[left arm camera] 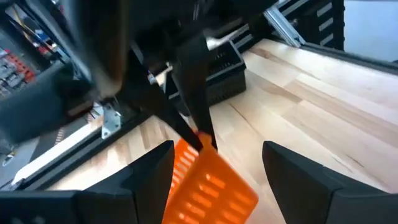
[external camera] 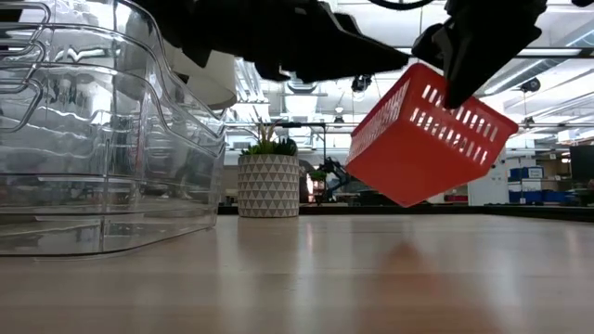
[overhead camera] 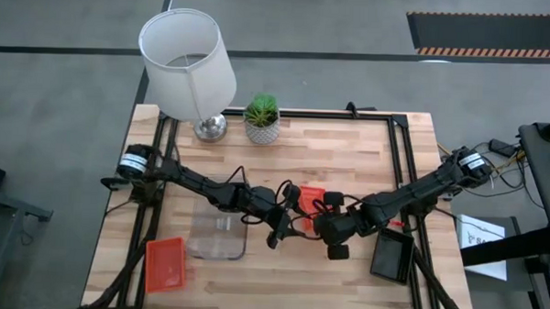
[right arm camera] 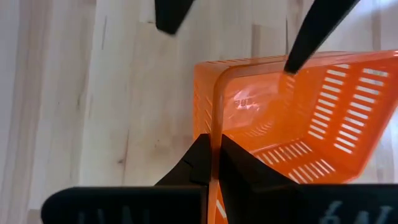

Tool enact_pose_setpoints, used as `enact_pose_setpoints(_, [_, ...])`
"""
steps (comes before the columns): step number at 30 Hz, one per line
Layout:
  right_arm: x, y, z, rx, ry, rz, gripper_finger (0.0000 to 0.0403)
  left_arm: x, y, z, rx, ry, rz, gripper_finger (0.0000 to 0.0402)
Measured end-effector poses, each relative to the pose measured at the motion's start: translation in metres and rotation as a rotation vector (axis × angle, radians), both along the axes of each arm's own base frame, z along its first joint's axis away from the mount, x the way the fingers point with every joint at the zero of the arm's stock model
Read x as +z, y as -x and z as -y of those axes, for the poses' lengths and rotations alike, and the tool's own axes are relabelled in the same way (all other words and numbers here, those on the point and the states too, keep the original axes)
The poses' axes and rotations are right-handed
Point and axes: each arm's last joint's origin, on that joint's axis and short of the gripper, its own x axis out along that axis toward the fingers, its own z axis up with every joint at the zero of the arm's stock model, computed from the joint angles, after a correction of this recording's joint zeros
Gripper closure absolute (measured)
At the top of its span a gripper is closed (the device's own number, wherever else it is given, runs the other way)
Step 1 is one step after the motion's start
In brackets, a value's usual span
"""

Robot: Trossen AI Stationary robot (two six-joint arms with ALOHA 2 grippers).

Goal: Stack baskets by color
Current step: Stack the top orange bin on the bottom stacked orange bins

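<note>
Orange basket hung tilted above the worktop, off the surface near the middle – its rim was pinched between the closed fingers of the right tool, one wall clamped, slotted sides showing in the right wrist view. Left tool sat just beside it with its fingers part open, one either side of the basket's upper edge, not touching it as far as the left wrist view showed.

Second orange basket lay flat near the front-left corner of the worktop. Clear baskets sat just right of it, nested in a stack – the low view showed several rims one inside another. Black basket rested at the front right, under the right arm; couldn't tell how many were stacked there.

Back edge of the worktop held a white lampshade on a metal base, with a white plant pot of green leaves just beside it.
</note>
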Motion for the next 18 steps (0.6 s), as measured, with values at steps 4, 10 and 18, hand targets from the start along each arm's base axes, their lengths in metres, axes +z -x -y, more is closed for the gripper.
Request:
enact_pose_setpoints(4, [0.000,0.000,0.000,-0.004,-0.004,0.003,0.0394,-0.005,-0.003,-0.005,0.014,0.023,-0.008,0.0173])
enact_pose_setpoints(10, [0.000,0.001,-0.004,0.192,0.030,-0.016,0.0394,-0.009,-0.005,-0.011,-0.091,0.058,-0.020,0.0173])
enact_pose_setpoints(18, [0.000,0.001,-0.004,0.291,0.077,-0.011,0.0394,-0.010,-0.005,-0.016,-0.114,0.071,-0.031,0.0173])
